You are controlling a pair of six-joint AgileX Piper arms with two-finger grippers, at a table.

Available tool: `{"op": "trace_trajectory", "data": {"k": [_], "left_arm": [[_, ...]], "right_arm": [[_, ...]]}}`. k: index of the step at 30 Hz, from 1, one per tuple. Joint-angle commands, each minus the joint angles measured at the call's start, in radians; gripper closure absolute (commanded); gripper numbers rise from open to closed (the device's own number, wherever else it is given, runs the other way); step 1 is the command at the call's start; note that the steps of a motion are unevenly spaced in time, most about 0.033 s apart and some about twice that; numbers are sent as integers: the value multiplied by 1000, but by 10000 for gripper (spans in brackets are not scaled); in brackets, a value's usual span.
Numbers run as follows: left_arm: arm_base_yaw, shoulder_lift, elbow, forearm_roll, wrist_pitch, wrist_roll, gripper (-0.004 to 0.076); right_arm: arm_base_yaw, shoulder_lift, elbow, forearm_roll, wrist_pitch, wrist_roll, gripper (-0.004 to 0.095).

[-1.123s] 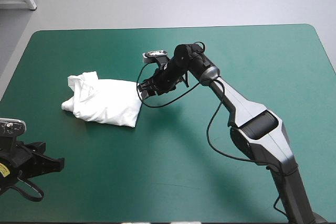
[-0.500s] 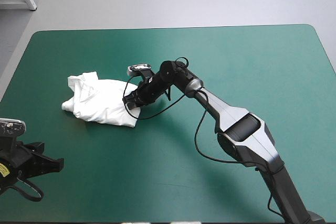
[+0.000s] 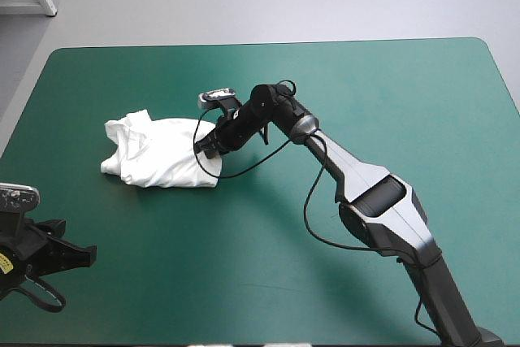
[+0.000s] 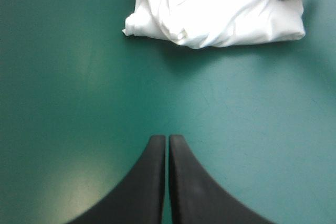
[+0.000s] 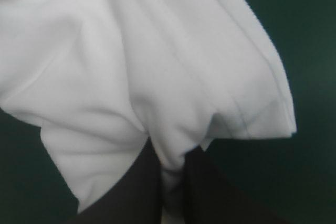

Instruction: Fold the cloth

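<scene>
The big table (image 3: 390, 95) with its teal-green cover is mostly bare; the white T-shirt (image 3: 158, 158) lies on its left half, well in from the edges, as a small lumpy bundle with layers on top of each other, so I think most of the folding is done; the end away from the arm looks bunched and not neat; the right gripper (image 5: 172, 153) is at the bundle's right side, its black fingers nearly together with a pinch of white cloth squeezed between them, so it holds the T-shirt's edge; that edge seems a bit raised off the table; the left gripper (image 4: 167, 139) is over the near left corner, well apart from the T-shirt, its two fingers pressed together with nothing in them; what looks left is to lay the held edge down flat, let go, and maybe tidy the bunched end.
</scene>
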Motion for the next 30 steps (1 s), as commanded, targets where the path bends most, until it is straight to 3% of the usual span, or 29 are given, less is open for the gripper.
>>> {"op": "trace_trajectory", "data": {"k": [1, 7, 12, 26, 28, 30], "left_arm": [[1, 7, -21, 13, 20, 17, 705], [1, 7, -21, 13, 12, 21, 705], [1, 7, -21, 13, 12, 21, 705], [1, 7, -21, 13, 33, 25, 705], [1, 7, -21, 13, 33, 25, 705], [1, 7, -21, 13, 31, 29, 705]], "right_arm": [[-48, -93, -85, -106, -12, 50, 925], [-173, -93, -123, -390, 18, 164, 925], [-341, -93, -123, -554, 128, 175, 925], [-796, -89, -121, -511, 128, 226, 907], [-834, -83, -121, -475, 128, 226, 802], [-855, -83, -121, -449, 128, 226, 627]]}}
